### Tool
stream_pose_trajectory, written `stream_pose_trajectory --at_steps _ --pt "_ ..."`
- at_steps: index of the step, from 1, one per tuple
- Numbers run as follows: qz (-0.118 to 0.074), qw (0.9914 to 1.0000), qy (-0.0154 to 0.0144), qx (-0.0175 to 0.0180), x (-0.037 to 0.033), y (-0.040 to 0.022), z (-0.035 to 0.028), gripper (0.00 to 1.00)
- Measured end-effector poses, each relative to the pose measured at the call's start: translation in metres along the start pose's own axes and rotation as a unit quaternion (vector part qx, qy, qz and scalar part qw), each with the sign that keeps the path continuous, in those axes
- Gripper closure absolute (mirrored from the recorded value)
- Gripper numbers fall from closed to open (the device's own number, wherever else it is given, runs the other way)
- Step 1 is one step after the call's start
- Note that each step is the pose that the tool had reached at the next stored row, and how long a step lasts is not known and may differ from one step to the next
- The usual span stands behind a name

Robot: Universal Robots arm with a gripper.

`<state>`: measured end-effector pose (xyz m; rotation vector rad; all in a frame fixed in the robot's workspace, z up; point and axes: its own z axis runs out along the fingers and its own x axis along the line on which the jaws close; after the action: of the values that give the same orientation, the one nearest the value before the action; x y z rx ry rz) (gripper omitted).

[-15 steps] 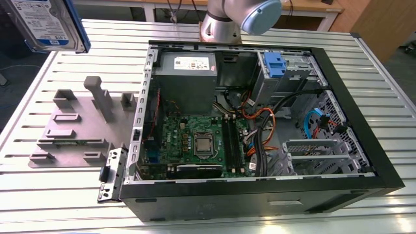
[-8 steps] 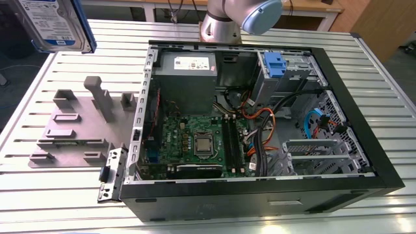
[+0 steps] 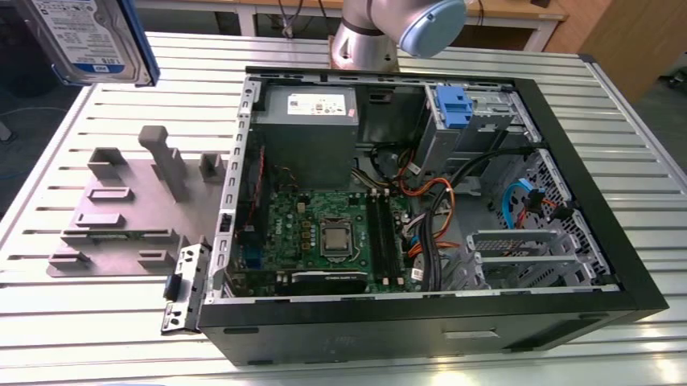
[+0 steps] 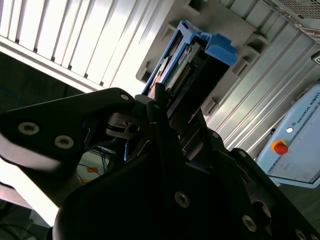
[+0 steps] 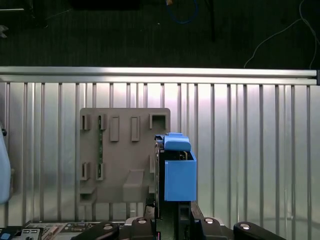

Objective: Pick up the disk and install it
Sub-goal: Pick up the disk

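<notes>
Got the disk (image 3: 92, 40) clenched in the gripper (image 4: 161, 107), up in the air above the grey fixture plate (image 5: 125, 145), well off to the exterior view's left of the open PC case (image 3: 601, 241). Not installed yet.

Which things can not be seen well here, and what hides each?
- Exterior view: the disk is cut off by the top edge.
- Second wrist view: the gripper, shut on the disk, covers the end it holds.
- First wrist view: the disk, edge-on, hides part of the grey fixture plate.
- Exterior view: cables hide the case floor near the blue bracket.
</notes>
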<state>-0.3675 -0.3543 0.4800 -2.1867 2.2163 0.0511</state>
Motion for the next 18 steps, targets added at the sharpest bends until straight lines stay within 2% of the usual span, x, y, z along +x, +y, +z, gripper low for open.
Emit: stream_pose_trajectory --at_steps 8,18 --pt "0.0 1.0 0.0 -0.0001 -0.0001 -0.0011 -0.0015 0.65" --pt "0.0 1.0 0.0 0.0 -0.0003 -0.0145 -0.0014 0.65"
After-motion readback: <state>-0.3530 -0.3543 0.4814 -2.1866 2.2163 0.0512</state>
